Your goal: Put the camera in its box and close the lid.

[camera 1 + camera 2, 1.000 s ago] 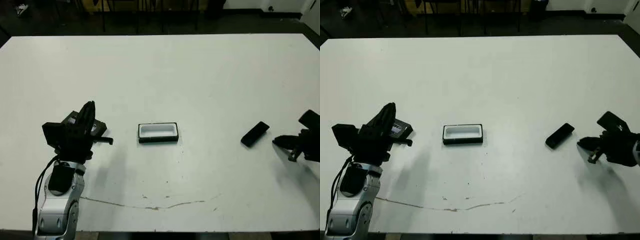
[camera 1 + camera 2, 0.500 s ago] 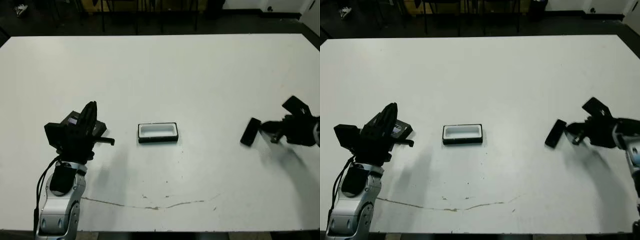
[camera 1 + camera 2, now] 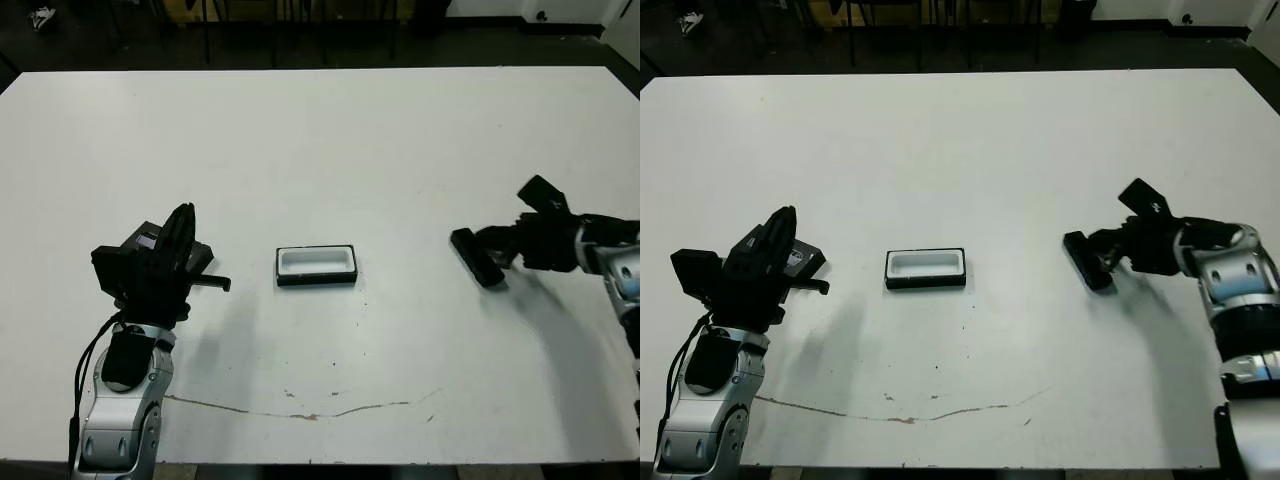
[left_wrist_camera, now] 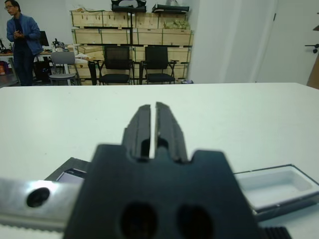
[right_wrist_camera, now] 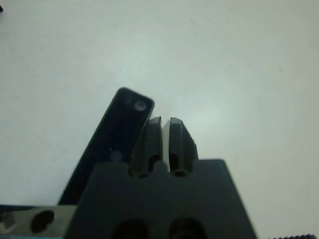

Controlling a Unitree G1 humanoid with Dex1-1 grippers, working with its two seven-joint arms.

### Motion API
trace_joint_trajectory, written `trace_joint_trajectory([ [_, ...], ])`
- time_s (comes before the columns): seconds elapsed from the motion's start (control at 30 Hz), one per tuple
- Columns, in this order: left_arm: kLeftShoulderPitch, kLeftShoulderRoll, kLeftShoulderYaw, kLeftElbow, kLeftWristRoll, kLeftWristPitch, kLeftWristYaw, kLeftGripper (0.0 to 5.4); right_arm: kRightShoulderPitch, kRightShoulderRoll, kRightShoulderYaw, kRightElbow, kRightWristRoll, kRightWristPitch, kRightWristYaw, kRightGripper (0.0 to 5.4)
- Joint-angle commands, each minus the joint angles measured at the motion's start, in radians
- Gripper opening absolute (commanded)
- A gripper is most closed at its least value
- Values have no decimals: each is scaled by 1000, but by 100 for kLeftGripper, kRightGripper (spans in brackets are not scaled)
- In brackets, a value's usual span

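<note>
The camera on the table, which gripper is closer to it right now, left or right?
Right. The right gripper is right beside the camera, its shut fingers against the camera's side. The left gripper is across the table, beyond the box.

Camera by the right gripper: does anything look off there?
Yes. The camera lies flat on the table, not held: the right gripper is shut beside it, fingers together alongside its edge, far from the box.

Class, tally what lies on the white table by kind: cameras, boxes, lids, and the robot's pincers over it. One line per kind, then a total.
Cameras: 1, the camera
Boxes: 1, the box
Lids: 1, the lid
Pincers: 2, the left pincer and the right pincer
Total: 5
</note>
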Motion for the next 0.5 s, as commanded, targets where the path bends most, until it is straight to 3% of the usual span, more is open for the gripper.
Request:
trace_joint_trajectory([
  [0.03, 12, 2, -3, 14, 9, 9, 1, 0, 2, 26, 36, -21, -26, 24, 14, 2],
  [0.3, 16, -1, -3, 14, 10, 9, 4, 0, 13, 7, 13, -60, -30, 47, -4, 2],
  [0.5, 13, 1, -2, 18, 12, 13, 4, 0, 81, -15, -101, -137, -40, 14, -173, 2],
])
